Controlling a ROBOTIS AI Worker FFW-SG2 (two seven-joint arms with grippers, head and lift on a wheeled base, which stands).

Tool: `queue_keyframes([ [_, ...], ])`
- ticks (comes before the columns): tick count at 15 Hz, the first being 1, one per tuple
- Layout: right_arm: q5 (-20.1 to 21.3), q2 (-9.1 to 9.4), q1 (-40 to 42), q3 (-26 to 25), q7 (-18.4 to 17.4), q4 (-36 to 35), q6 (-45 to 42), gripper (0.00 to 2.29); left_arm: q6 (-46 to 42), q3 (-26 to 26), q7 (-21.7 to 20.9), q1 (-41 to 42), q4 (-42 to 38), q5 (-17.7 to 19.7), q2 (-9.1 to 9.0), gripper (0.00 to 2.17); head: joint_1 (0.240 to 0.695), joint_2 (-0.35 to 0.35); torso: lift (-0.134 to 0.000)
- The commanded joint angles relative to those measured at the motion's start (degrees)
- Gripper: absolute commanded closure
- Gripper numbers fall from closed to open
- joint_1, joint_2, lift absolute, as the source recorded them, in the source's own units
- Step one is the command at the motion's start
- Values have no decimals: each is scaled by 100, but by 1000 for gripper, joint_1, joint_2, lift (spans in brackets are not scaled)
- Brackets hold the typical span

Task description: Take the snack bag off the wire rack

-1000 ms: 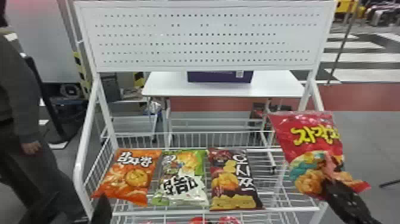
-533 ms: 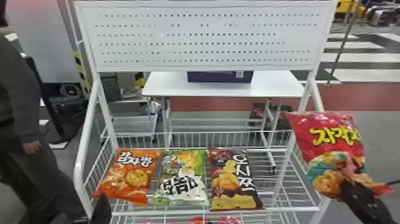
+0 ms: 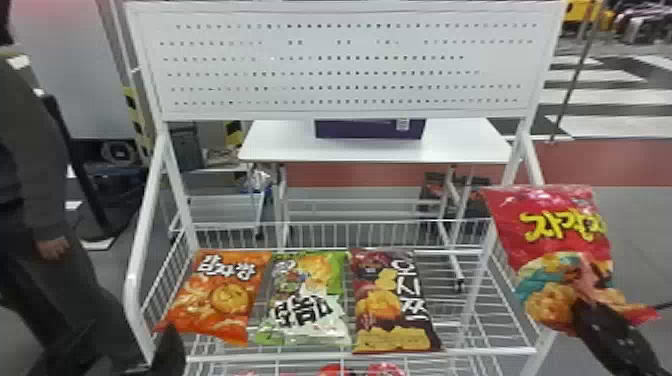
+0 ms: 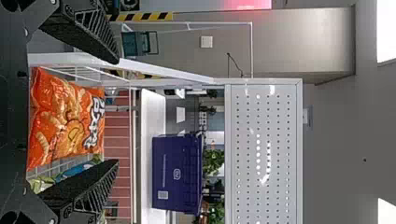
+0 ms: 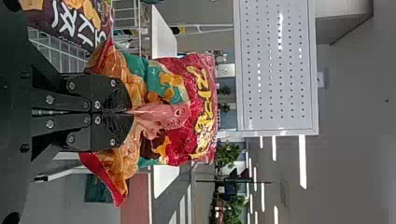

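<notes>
Three bags, an orange bag (image 3: pixel 215 295), a green bag (image 3: pixel 305 300) and a dark brown bag (image 3: pixel 392 305), lie side by side on the wire rack (image 3: pixel 320 357). At its right side, the right gripper (image 3: pixel 585 307) pinches the lower part of the red snack bag (image 3: pixel 555 220), which seems clear of the wires. The left gripper (image 3: pixel 170 352), fingers spread apart and empty, is near the left front corner.

- Left gripper (image 3: pixel 169 350): mostly cut off by the head view's bottom edge
- Red packages (image 3: pixel 385 370): cut off there too
- Purple box (image 3: pixel 370 130): top hidden behind the perforated panel (image 3: pixel 350 65)
- Red snack bag (image 3: pixel 545 250): pinched fold hidden inside the right gripper (image 3: pixel 585 307)
</notes>
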Motion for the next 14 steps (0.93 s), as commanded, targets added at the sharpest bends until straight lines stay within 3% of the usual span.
queue_keyframes([
  [1, 1, 0, 8, 0, 0, -13, -1, 2017, 0, -3, 0, -5, -14, 2, 0, 134, 499, 0, 0],
  [14, 1, 0, 26, -9, 9, -22, -18, 2017, -18, 15, 0, 31, -40, 11, 9, 134, 499, 0, 0],
])
